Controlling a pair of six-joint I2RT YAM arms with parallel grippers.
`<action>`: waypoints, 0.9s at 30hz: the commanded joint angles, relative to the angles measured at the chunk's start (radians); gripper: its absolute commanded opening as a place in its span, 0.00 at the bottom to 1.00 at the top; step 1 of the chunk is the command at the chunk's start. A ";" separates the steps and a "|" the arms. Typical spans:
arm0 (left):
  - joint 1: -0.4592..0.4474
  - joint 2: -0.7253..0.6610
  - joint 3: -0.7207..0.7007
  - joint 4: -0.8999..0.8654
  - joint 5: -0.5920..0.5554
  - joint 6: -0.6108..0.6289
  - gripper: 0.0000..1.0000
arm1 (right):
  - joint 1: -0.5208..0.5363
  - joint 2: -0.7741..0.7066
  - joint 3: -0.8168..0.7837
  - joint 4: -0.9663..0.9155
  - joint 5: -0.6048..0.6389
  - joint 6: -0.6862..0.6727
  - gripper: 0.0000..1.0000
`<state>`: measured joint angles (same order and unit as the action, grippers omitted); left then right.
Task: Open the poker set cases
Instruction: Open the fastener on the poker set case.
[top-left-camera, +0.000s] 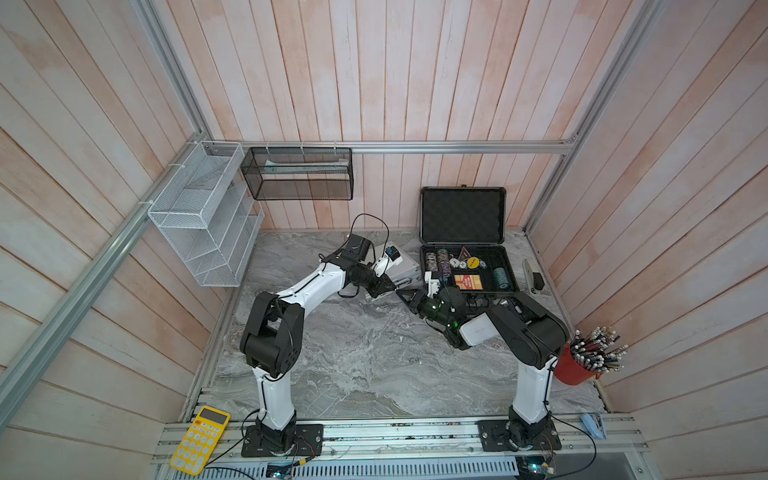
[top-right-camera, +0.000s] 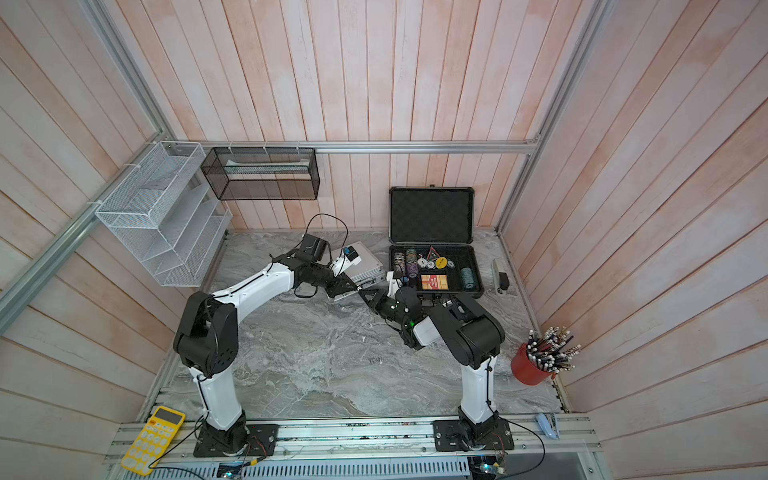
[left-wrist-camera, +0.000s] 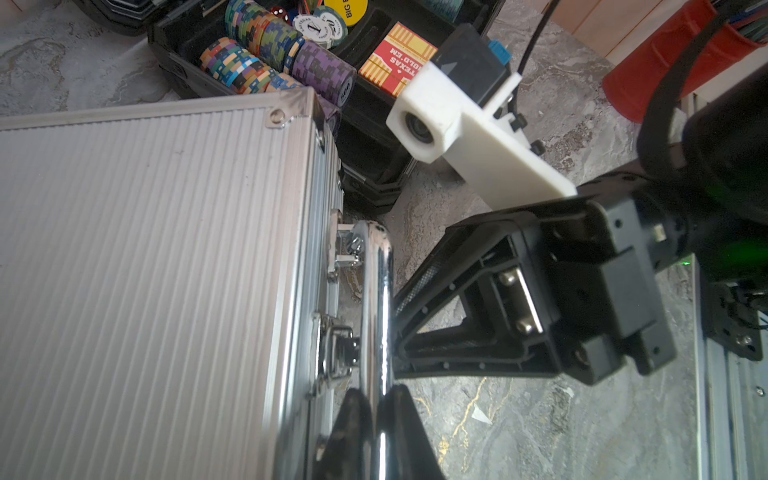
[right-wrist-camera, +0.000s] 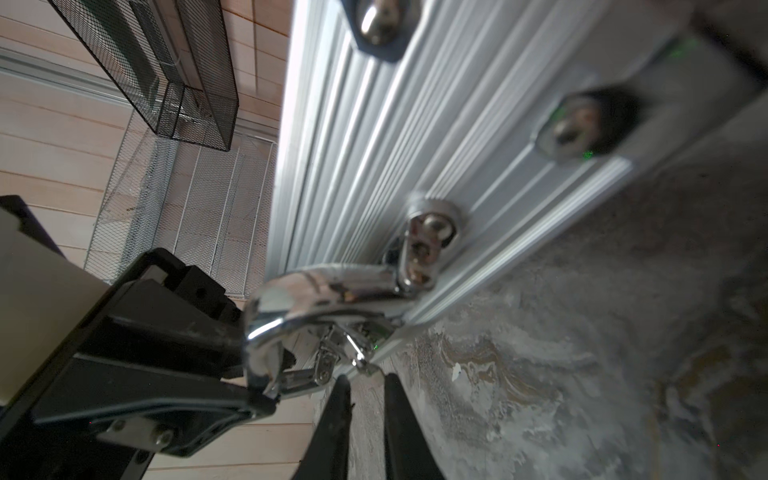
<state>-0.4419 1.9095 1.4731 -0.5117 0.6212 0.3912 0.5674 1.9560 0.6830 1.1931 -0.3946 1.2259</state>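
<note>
Dark case (top-left-camera: 463, 216) open, silver case (left-wrist-camera: 145, 249) shut.
Left hand (left-wrist-camera: 380, 411) pinches its handle (left-wrist-camera: 376, 291) to steady it; right hand (right-wrist-camera: 365, 382), nearly pressed together, sits at the latch (left-wrist-camera: 338, 353).

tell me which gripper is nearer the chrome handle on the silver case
Left. The left gripper is shut on the chrome handle, a finger on each side. The right gripper sits just beside the handle, tips near the latch, not around it.
</note>
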 joint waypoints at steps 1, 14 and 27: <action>0.005 0.010 -0.012 0.060 0.045 0.000 0.00 | -0.002 -0.042 -0.002 0.160 -0.024 0.017 0.17; 0.012 0.025 -0.037 0.068 0.003 0.011 0.00 | -0.003 -0.073 -0.023 0.114 -0.029 0.006 0.17; 0.024 0.010 -0.105 0.109 -0.044 -0.001 0.00 | -0.023 -0.130 -0.124 -0.003 -0.030 -0.052 0.16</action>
<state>-0.4355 1.9568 1.3811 -0.4702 0.5865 0.4072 0.5598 1.8668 0.5835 1.2381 -0.4183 1.2175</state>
